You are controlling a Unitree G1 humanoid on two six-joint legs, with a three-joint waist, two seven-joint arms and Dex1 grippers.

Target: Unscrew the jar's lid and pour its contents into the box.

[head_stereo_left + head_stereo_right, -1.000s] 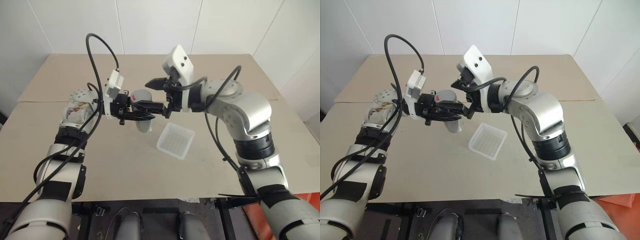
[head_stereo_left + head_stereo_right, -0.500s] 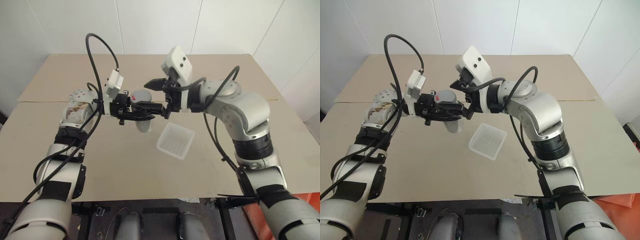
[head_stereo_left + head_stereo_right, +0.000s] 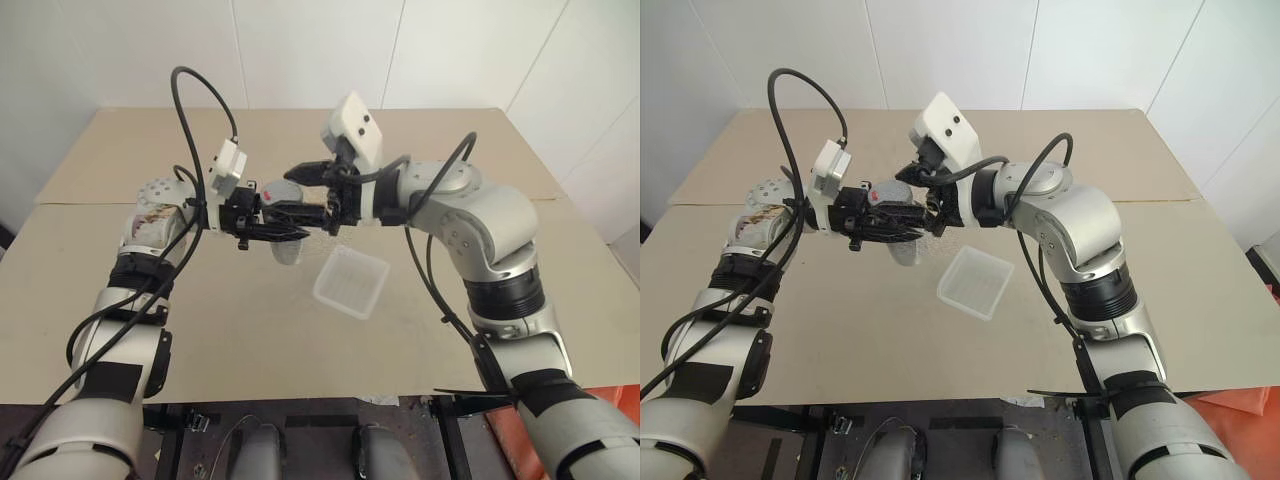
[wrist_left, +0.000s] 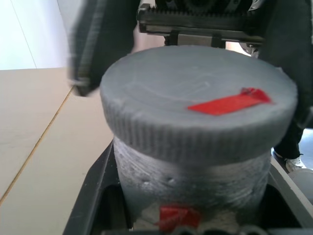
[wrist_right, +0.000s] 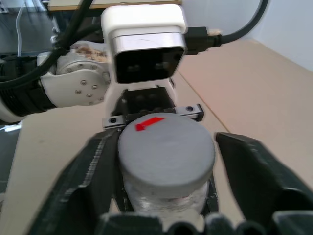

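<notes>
Right gripper [image 5: 166, 161] brackets the lid [image 5: 166, 147], jaws closing; left gripper [image 3: 285, 222] clamps the jar [image 3: 287, 247] at frame centre. We judge it light, rigid, slippery: grip the ribbed lid rim.

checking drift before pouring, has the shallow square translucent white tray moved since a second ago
No. The shallow square translucent white tray lies at the same spot and angle on the tan table, just right of the silvery-clear jar.
</notes>
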